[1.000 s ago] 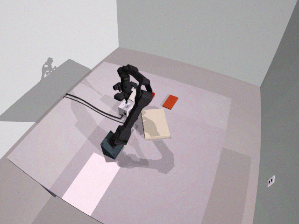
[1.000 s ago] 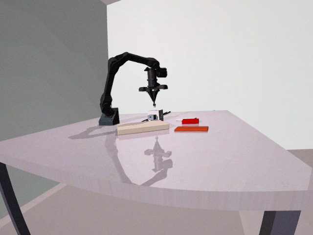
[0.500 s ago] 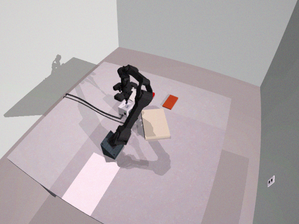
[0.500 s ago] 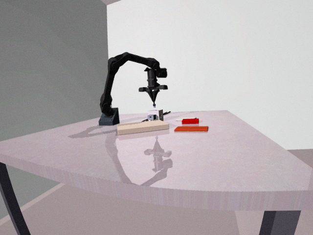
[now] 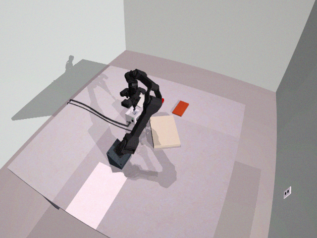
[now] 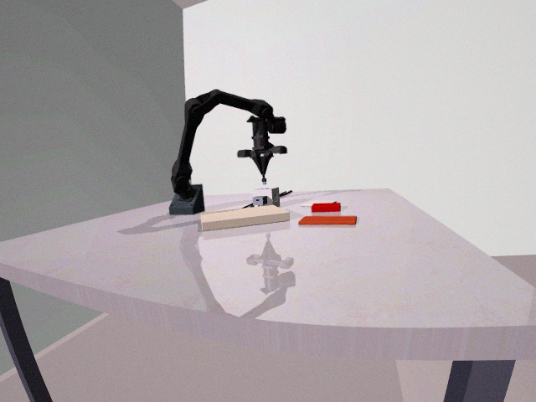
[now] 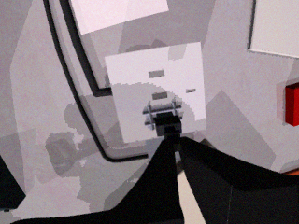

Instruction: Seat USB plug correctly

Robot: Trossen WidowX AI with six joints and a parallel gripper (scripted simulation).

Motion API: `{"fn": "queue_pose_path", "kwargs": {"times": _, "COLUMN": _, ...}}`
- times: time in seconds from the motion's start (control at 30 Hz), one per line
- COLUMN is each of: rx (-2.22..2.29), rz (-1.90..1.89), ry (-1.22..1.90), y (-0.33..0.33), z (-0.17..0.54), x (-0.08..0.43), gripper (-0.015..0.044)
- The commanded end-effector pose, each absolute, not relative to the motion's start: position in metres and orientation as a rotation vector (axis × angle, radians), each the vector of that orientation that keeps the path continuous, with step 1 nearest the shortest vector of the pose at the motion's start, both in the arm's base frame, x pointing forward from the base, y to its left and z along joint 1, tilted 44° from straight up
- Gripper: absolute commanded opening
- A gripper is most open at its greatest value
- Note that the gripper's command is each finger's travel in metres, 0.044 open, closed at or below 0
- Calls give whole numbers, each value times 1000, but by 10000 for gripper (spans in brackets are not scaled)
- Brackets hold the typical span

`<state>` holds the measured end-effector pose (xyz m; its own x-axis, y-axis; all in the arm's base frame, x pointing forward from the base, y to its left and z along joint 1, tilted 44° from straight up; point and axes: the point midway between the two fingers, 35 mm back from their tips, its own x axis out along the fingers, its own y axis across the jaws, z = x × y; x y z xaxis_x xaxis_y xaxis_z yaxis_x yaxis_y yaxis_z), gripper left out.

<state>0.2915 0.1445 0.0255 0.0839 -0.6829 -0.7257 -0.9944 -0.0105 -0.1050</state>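
The white power cube (image 5: pixel 129 117) (image 6: pixel 265 191) (image 7: pixel 187 61) stands on the table, with flat slots in its top. My gripper (image 5: pixel 134 108) (image 6: pixel 264 176) (image 7: pixel 174 146) points down over the cube and is shut on the small black USB plug (image 6: pixel 264 179) (image 7: pixel 166 124). In the exterior view, a short light part shows below the plug's black body, just above the cube's top. In the wrist view, grey metallic bars (image 7: pixel 163 109) show beside the plug. The plug and fingertips cover the spot below them, so I cannot tell whether the tip is in a socket or which way round it is.
Black cables (image 5: pixel 99 115) (image 7: pixel 75 61) run beside the cube. A grey block (image 6: pixel 260 200) sits at its side. A beige slab (image 5: pixel 165 132) (image 6: pixel 244 219), an orange-red slab (image 5: pixel 180 108) (image 6: pixel 327 220) and a red block (image 5: pixel 162 100) (image 6: pixel 326 207) (image 7: pixel 292 105) lie nearby.
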Motion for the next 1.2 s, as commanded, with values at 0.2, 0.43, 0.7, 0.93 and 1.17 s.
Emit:
{"fn": "queue_pose_path", "kwargs": {"times": 0.2, "rx": -1767, "rz": 656, "ry": 1661, "y": 142, "z": 25, "x": 292, "gripper": 0}}
{"fn": "queue_pose_path", "kwargs": {"times": 0.43, "rx": -1771, "rz": 659, "ry": 1661, "y": 141, "z": 25, "x": 292, "gripper": 0}}
{"fn": "queue_pose_path", "kwargs": {"times": 0.7, "rx": -1775, "rz": 662, "ry": 1662, "y": 140, "z": 25, "x": 292, "gripper": 0}}
{"fn": "queue_pose_path", "kwargs": {"times": 0.93, "rx": -1779, "rz": 665, "ry": 1663, "y": 139, "z": 24, "x": 292, "gripper": 0}}
{"fn": "queue_pose_path", "kwargs": {"times": 1.17, "rx": -1783, "rz": 667, "ry": 1664, "y": 138, "z": 24, "x": 292, "gripper": 0}}
